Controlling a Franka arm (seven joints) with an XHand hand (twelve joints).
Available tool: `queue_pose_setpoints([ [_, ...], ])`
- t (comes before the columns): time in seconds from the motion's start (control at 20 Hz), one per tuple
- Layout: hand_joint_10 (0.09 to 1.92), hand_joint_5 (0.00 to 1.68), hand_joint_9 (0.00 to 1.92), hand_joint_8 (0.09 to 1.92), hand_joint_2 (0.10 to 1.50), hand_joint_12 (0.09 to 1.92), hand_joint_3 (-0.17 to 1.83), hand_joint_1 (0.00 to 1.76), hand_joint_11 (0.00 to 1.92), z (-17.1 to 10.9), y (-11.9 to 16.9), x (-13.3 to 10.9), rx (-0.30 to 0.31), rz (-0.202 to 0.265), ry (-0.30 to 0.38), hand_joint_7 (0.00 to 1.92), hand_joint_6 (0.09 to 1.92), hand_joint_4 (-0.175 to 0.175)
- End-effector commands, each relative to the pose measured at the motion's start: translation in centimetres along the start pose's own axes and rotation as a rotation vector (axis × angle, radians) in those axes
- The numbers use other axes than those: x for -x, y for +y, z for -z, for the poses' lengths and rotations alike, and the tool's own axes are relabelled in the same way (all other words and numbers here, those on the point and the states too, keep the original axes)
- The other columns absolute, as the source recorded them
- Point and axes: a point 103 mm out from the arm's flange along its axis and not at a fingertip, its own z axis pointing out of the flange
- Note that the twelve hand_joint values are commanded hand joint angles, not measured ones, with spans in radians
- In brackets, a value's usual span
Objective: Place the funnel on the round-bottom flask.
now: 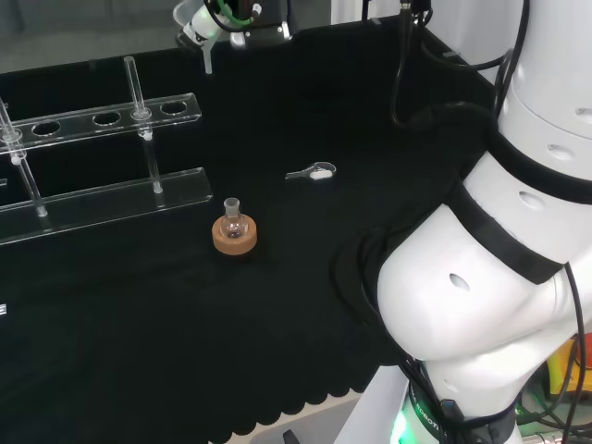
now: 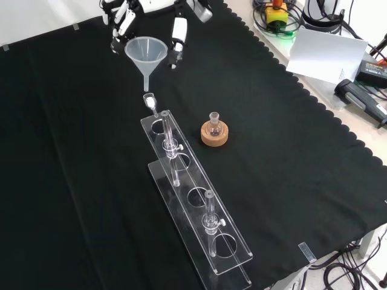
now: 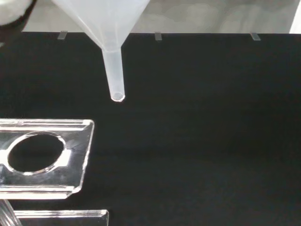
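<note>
In the head view I see the hand (image 1: 199, 20) at the far edge of the cloth with the funnel (image 1: 207, 57) stem hanging below it, well away from the round-bottom flask (image 1: 233, 220) on its cork ring (image 1: 234, 237). In the front view my hand's fingers (image 2: 179, 33) curl around the funnel's cone, spout down above the cloth, beyond the clear rack (image 2: 196, 199); the flask stands right of the rack. In the wrist view, the spout hangs clear of the rack's end.

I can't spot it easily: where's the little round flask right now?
In the front view, the round-bottom flask sits on a cork ring mid-cloth, just right of the clear rack.
</note>
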Motion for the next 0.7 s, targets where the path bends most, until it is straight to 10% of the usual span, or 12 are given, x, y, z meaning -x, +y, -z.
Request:
queue_pose_setpoints([
  [0.05,0.37,1.07,0.75,0.14,0.56,1.28,0.55,0.79,0.0,0.1,-0.4,2.2,-0.016,0.0,0.013,1.21,0.2,0.175],
  [0.7,0.36,1.06,0.75,0.13,0.56,1.27,0.56,0.8,0.0,1.8,-1.6,4.8,-0.002,0.03,0.0,1.21,0.21,0.175],
])
